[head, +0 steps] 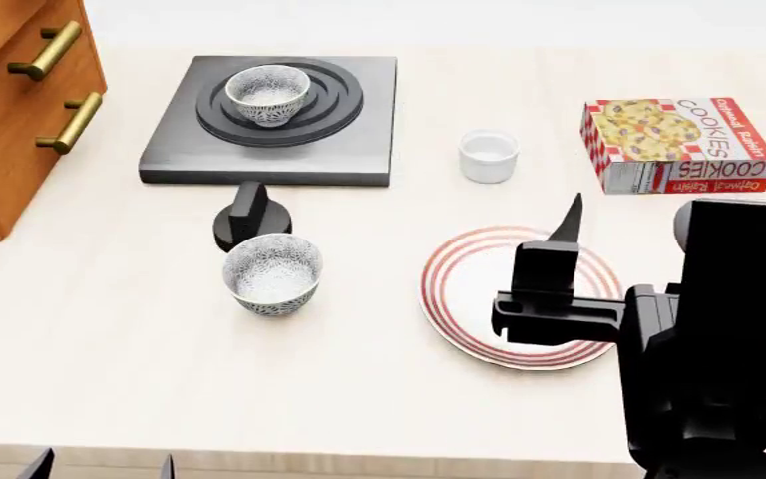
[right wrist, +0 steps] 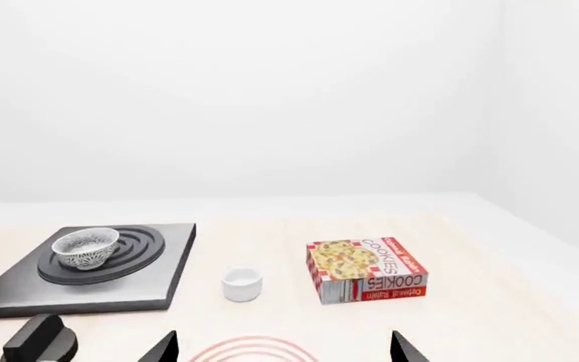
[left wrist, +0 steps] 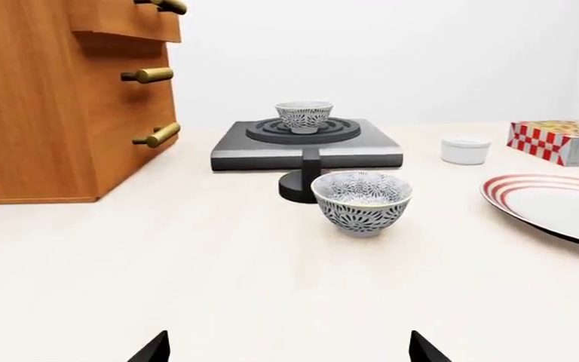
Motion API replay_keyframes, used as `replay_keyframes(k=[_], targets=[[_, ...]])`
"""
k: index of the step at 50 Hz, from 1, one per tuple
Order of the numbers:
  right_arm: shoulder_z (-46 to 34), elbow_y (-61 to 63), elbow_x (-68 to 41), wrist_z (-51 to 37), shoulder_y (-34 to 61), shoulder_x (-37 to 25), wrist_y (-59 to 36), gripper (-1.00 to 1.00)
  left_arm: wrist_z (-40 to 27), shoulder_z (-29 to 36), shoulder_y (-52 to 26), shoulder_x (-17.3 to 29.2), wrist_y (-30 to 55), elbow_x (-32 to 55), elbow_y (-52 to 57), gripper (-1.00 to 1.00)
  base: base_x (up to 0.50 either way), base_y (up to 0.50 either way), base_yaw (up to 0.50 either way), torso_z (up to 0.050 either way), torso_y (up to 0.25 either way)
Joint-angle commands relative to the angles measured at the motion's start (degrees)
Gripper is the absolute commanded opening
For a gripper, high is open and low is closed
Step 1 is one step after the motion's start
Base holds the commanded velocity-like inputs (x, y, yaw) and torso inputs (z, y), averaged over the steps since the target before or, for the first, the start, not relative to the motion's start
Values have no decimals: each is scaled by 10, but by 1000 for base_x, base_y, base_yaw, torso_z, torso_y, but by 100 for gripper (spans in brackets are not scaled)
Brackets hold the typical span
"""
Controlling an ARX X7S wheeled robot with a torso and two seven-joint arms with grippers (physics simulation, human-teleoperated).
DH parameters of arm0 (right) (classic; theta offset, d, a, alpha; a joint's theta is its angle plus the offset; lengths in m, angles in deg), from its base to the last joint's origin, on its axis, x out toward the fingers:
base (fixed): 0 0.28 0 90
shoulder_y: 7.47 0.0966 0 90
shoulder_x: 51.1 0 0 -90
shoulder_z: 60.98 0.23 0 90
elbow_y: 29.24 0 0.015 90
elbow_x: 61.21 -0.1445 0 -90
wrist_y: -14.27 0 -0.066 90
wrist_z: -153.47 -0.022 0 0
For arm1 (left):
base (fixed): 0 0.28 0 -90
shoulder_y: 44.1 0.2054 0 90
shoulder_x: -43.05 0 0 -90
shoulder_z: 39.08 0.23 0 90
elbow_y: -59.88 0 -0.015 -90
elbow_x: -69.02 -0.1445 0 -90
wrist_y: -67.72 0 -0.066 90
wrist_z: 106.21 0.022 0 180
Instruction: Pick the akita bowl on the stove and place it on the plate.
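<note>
The akita bowl (head: 267, 93), speckled black and white, stands upright on the rings of the dark grey stove (head: 356, 140), at the back left of the table. The left wrist view shows the bowl (left wrist: 304, 115) on the stove (left wrist: 370, 143); the right wrist view shows this bowl (right wrist: 85, 247) too. The red-ringed white plate (head: 457, 289) lies right of centre, partly hidden by my right gripper (head: 567, 232), which hangs open above it. The fingertips of that right gripper (right wrist: 284, 348) are wide apart, with nothing between them. My left gripper (left wrist: 289, 351) is open and empty near the table's front left edge.
A second speckled bowl (head: 272, 271) sits on the table in front of the stove's black knob (head: 250, 215). A small white cup (head: 489, 156) and a cookies box (head: 676, 145) stand at the back right. A wooden drawer cabinet (head: 11, 110) fills the left.
</note>
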Motion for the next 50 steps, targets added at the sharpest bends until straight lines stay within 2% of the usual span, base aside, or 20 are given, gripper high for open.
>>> replay_keyframes(k=[1,9,15,20,25,28,34,50], targets=[[0,0,-4,-2,-1,-2,-1,100,-4,5,-3,3,-3,4,-5,100,0,0,0,0,0],[0,0,-7,-4,-2,-3,1,100,-7,9,-1,8,-22,-1,11,100,0,0,0,0,0],[0,0,-10,-6,0,-3,-3,100,-5,20,-11,21,-7,-15,48,100,0,0,0,0,0],[-1,-3,-10,-6,-4,-5,4,100,-1,17,-42,27,57,3,95,100,0,0,0,0,0],[2,2,-14,-9,0,-4,-4,100,-2,28,-113,34,169,6,156,100,0,0,0,0,0],[-1,-5,-12,-7,-6,-6,9,100,-4,28,-144,32,209,11,163,100,0,0,0,0,0],[1,-3,-16,-10,-1,-5,2,100,-3,46,-222,31,259,-7,144,100,0,0,0,0,0],[5,2,-22,-15,1,-5,2,100,-34,-8,-372,-14,390,43,40,100,0,0,0,0,0]])
